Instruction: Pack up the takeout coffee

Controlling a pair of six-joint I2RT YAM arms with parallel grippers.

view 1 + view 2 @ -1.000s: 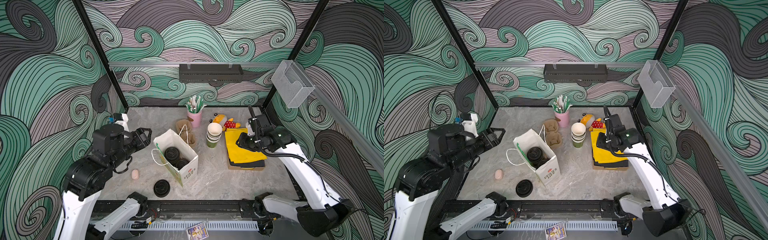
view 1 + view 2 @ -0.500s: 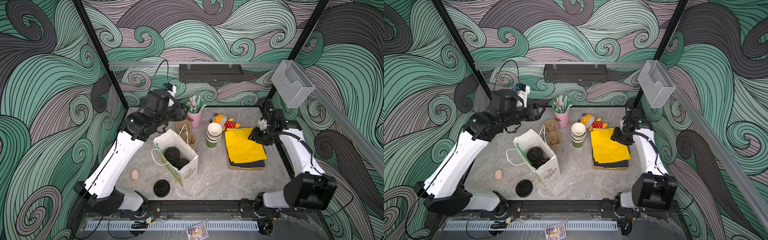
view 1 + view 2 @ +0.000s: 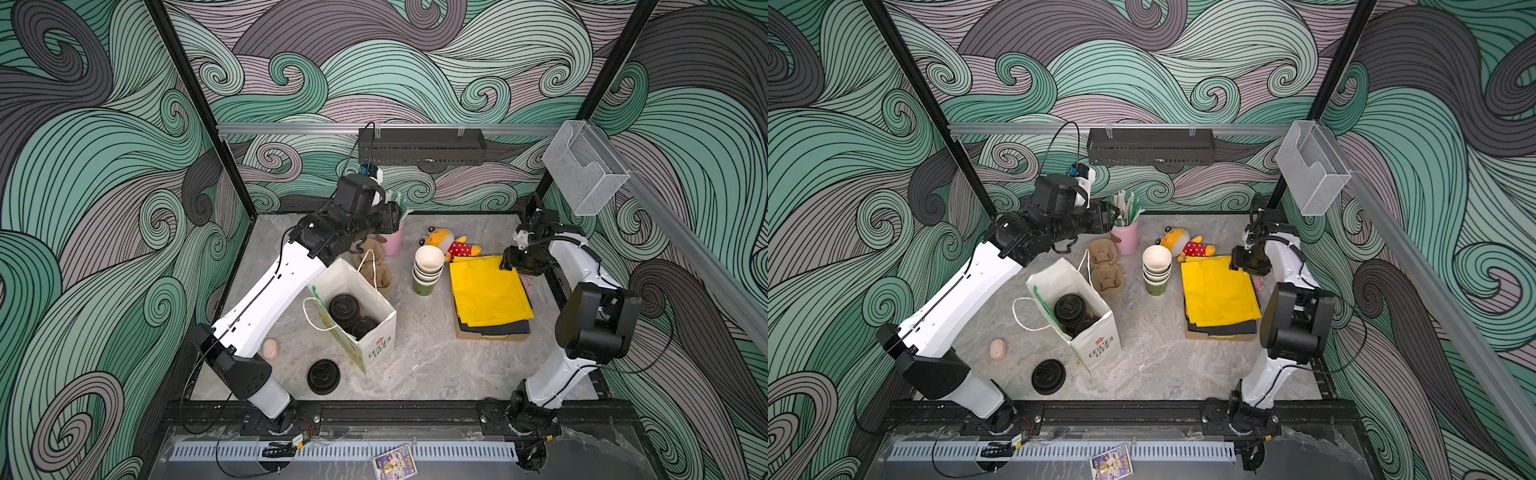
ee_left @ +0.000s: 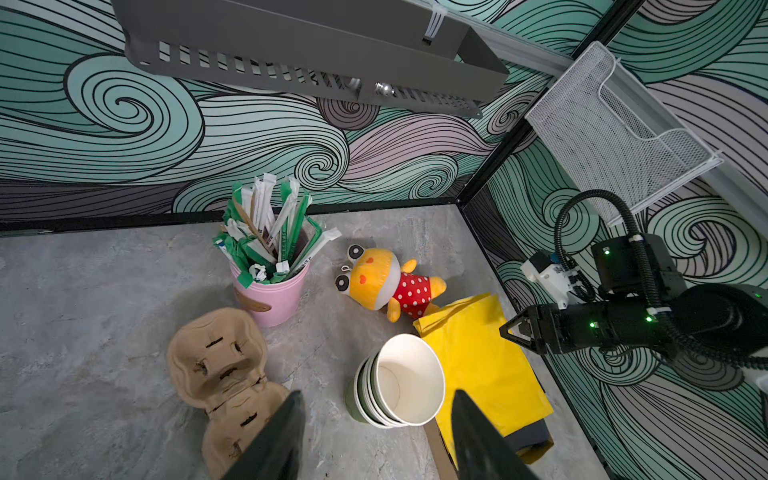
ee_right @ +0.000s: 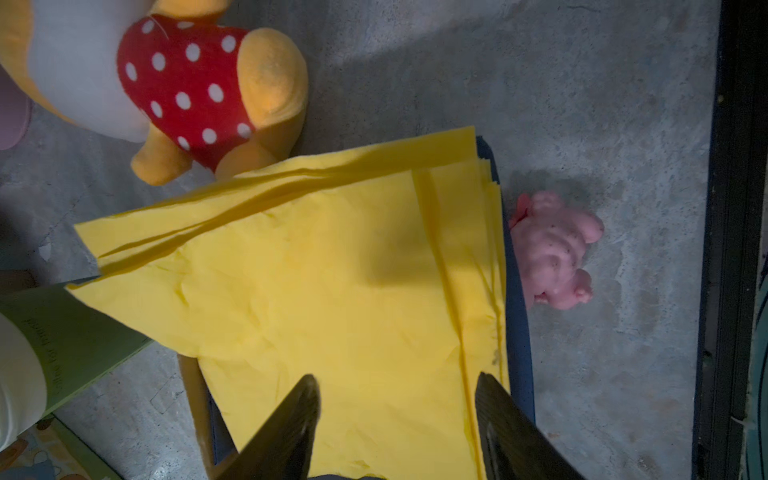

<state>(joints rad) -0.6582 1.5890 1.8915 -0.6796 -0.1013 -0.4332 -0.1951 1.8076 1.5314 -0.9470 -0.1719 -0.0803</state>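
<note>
Already both lidded cups [image 3: 344,306] stand upright inside the white bag [image 3: 376,345], nearer the left arm [image 3: 270,295], whose empty jaws gape beyond it by the straw pot [image 3: 392,246], while the right jaws hang open over yellow sheets [image 3: 486,291].

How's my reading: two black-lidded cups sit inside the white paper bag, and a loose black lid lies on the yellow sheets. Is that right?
Not quite. The loose black lid lies on the bare grey table, just in front of the white paper bag, not on the yellow sheets. Both top views show this. The two black-lidded cups do sit inside the bag.
</note>
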